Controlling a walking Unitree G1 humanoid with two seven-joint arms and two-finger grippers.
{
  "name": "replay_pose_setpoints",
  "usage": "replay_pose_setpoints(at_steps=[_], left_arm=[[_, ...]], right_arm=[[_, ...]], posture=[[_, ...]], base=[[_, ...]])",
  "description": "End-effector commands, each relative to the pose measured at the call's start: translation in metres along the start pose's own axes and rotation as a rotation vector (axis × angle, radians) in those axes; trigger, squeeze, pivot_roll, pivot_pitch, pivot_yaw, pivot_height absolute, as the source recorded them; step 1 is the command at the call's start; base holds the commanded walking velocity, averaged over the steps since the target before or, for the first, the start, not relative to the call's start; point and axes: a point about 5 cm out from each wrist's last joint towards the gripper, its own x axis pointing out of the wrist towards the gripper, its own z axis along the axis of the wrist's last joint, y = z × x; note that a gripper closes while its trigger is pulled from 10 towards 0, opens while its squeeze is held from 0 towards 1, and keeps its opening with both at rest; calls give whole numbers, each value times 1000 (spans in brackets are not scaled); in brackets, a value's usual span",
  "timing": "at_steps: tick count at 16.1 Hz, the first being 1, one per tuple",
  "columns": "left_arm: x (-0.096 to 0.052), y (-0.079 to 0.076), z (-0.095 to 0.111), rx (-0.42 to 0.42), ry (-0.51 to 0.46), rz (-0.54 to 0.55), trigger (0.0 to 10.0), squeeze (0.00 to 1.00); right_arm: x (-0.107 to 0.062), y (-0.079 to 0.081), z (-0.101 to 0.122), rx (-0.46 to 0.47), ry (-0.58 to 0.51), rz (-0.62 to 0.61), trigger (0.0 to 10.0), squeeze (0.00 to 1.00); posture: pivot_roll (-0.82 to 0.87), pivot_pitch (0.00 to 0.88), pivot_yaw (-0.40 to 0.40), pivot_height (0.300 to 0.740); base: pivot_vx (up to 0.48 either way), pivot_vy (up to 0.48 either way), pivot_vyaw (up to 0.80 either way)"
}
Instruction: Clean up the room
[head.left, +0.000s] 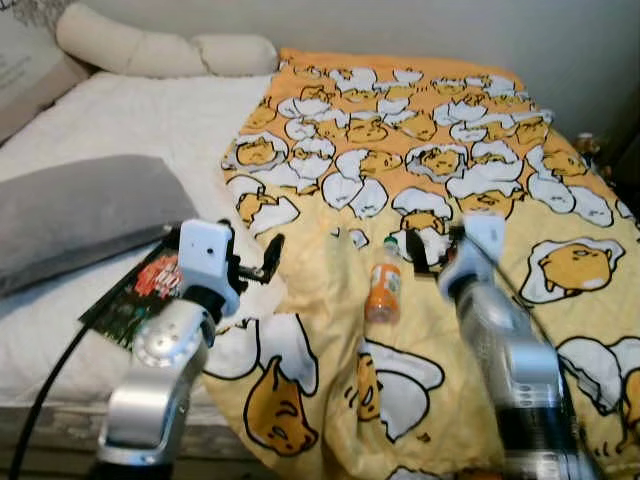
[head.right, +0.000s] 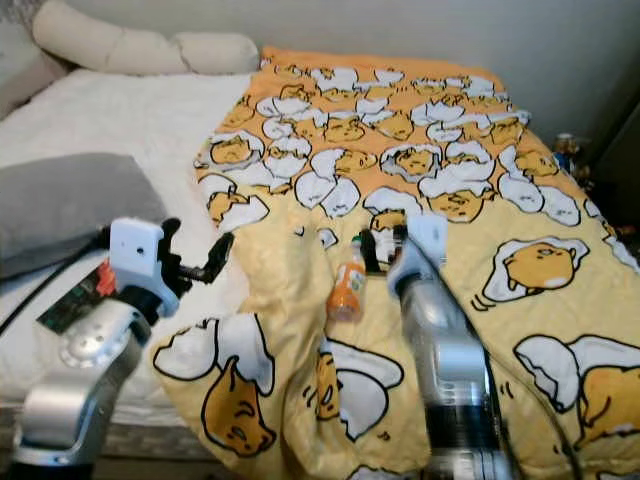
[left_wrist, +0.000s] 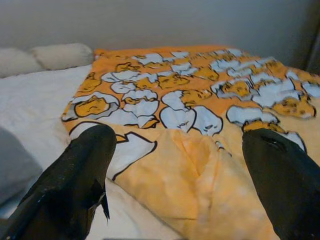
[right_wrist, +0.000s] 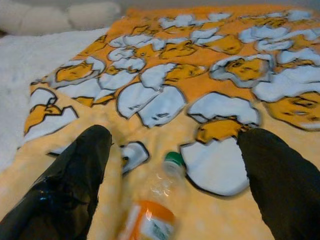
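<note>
our right gripper (right_wrist: 172, 175) hangs wide open over the bottle (right_wrist: 152, 210), which lies on the yellow blanket (head.left: 420, 150) between the fingers, green cap pointing away, long axis roughly along our reach. we judge this arm far nearer. the left gripper (head.left: 262, 258), also spread, hovers off by the blanket's edge. the bottle's base is cut off in the wrist view.

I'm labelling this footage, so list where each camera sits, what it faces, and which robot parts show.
Eyes: on the head, looking down at the bed; both arms, left gripper and right gripper show.
Left wrist: faces the blanket between open fingers.
Right wrist: faces the bottle between open fingers.
All share the blanket.
</note>
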Motion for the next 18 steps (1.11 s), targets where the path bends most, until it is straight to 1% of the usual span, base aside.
replay_pose_setpoints(at_steps=[1,2,3,4,6,8,9,10,11,13,16,18], left_arm=[[0,-3,-1,5,33,-66,10000,247],[0,-8,0,3,65,-165,10000,0],[0,-12,-1,0,85,-219,10000,0],[-4,-24,-2,43,143,-413,10000,0],[-8,-30,-3,86,193,-546,10000,0],[-8,-32,1,101,201,-598,10000,0],[-7,-30,3,97,201,-604,10000,0],[-7,-29,6,85,207,-617,10000,0],[-8,-29,7,79,217,-639,10000,0],[-11,-29,7,97,236,-673,10000,0],[-16,-31,4,98,258,-694,10000,0],[-18,-32,3,100,270,-700,10000,0]], right_arm=[[6,2,-7,14,91,24,10000,0],[15,-4,-7,-9,173,13,10000,0],[19,-8,-6,-22,202,-4,10000,0],[29,-17,-2,-61,299,-9,10000,0],[37,-21,3,-89,372,9,10000,0],[43,-25,8,-102,427,-2,10000,0],[46,-27,10,-83,439,-4,10000,0],[48,-27,11,-85,464,2,10000,0],[48,-27,8,-80,499,11,10000,0],[48,-26,-2,-69,555,20,10000,0],[42,-28,-24,-109,645,6,10000,0],[38,-30,-36,-104,691,-2,10000,0]], posture=[[26,0,-6,740],[29,0,-6,740],[30,0,-6,740],[32,0,-7,740],[31,0,-9,740],[29,0,-10,740],[28,0,-7,740],[32,0,-8,740],[34,0,-5,740],[38,0,-4,740],[45,0,-7,740],[46,0,-9,740]], base=[[0,0,0],[0,0,0],[0,0,0],[0,0,0],[0,0,0],[0,0,0],[0,0,0],[0,0,0],[0,0,0],[0,0,0],[0,0,0],[0,0,0]])
